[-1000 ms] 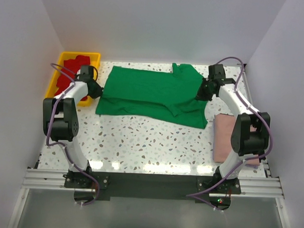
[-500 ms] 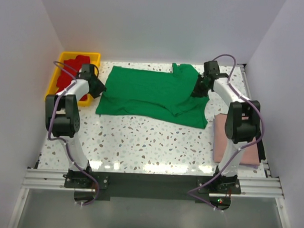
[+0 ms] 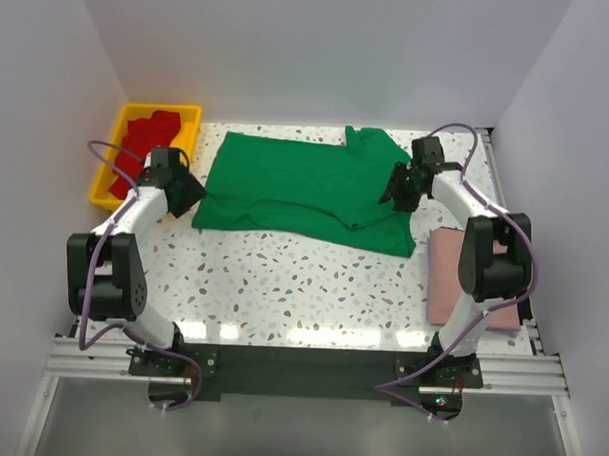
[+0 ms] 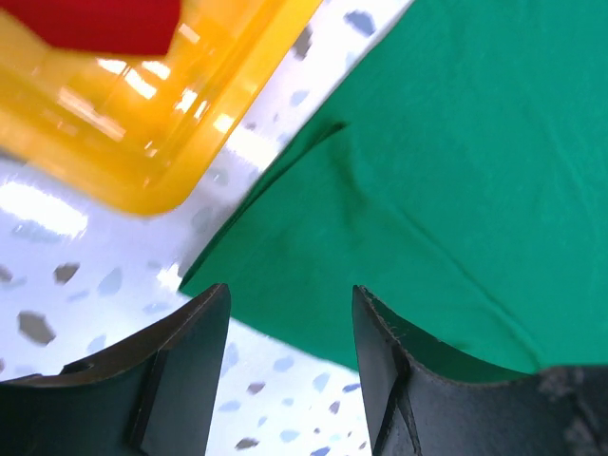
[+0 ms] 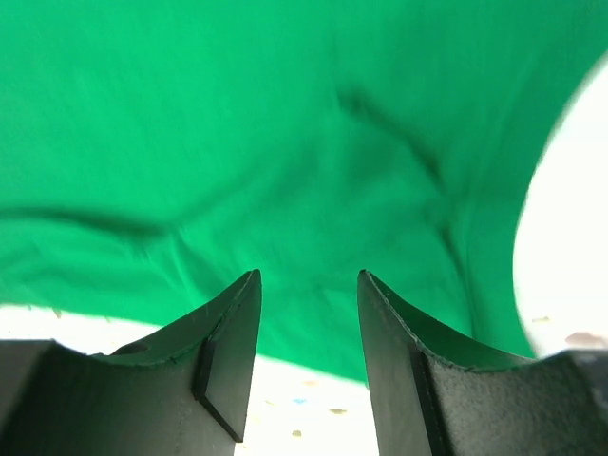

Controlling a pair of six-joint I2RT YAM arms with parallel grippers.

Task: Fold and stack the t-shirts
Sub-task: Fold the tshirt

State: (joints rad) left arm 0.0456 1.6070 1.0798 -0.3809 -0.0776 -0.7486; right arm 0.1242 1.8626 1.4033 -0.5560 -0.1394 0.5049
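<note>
A bright green t-shirt [image 3: 301,185] lies spread across the back of the table, one layer folded over another. My left gripper [image 3: 189,193] hangs just off its left edge, open, with only table and the green t-shirt's hem [image 4: 380,237] between its fingers. At the shirt's right edge my right gripper [image 3: 397,187] is open above the green t-shirt [image 5: 285,142], holding nothing. A dusty pink t-shirt [image 3: 453,273] lies folded at the right. Red t-shirts [image 3: 145,142] fill the yellow tray [image 3: 116,131].
The yellow tray [image 4: 161,123] stands at the back left corner, close to my left gripper. White walls enclose the table on three sides. The speckled tabletop [image 3: 292,288] stretches in front of the green shirt.
Both grippers have opened and let go of the green t-shirt's edges. The left one has drawn back towards the near left; the right one has come down slightly over the cloth.
</note>
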